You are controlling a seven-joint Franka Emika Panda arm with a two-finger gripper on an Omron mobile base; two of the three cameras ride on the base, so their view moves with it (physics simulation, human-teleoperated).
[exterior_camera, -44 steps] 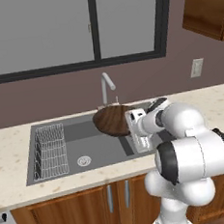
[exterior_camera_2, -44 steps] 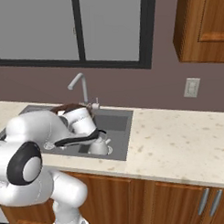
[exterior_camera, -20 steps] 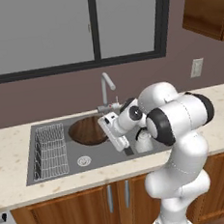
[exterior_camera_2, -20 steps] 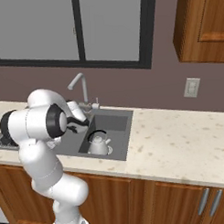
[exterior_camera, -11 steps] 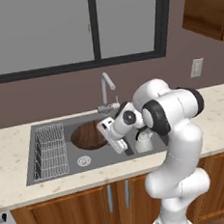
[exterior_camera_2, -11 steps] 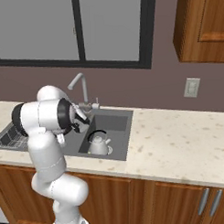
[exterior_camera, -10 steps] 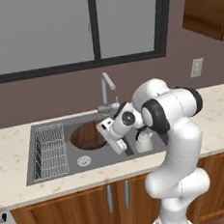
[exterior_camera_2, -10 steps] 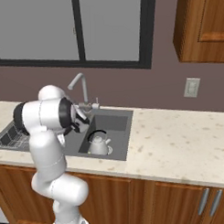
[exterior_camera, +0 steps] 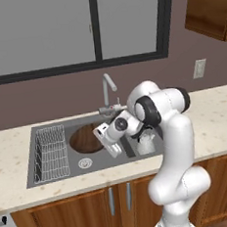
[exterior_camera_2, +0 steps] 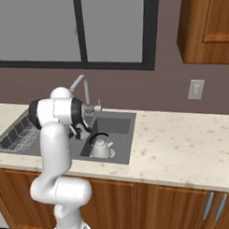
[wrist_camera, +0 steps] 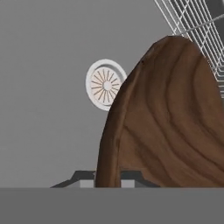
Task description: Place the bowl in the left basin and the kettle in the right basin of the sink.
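Left base view: bowl (exterior_camera: 86, 138) in left basin (exterior_camera: 66, 165), centre-left of frame, just right of rack (exterior_camera: 49, 152); drain (exterior_camera: 85, 163) below it; gripper (exterior_camera: 104, 139) at bowl's right rim; kettle (exterior_camera: 147, 142) in right basin, partly behind arm

Right base view: kettle (exterior_camera_2: 101, 146) upright in right basin (exterior_camera_2: 116, 126), centre-left; faucet (exterior_camera_2: 82, 88) behind

Hand view: fingertips (wrist_camera: 130, 179) clamped on bowl (wrist_camera: 170, 122) rim at bottom centre; drain (wrist_camera: 105, 84) upper left of bowl
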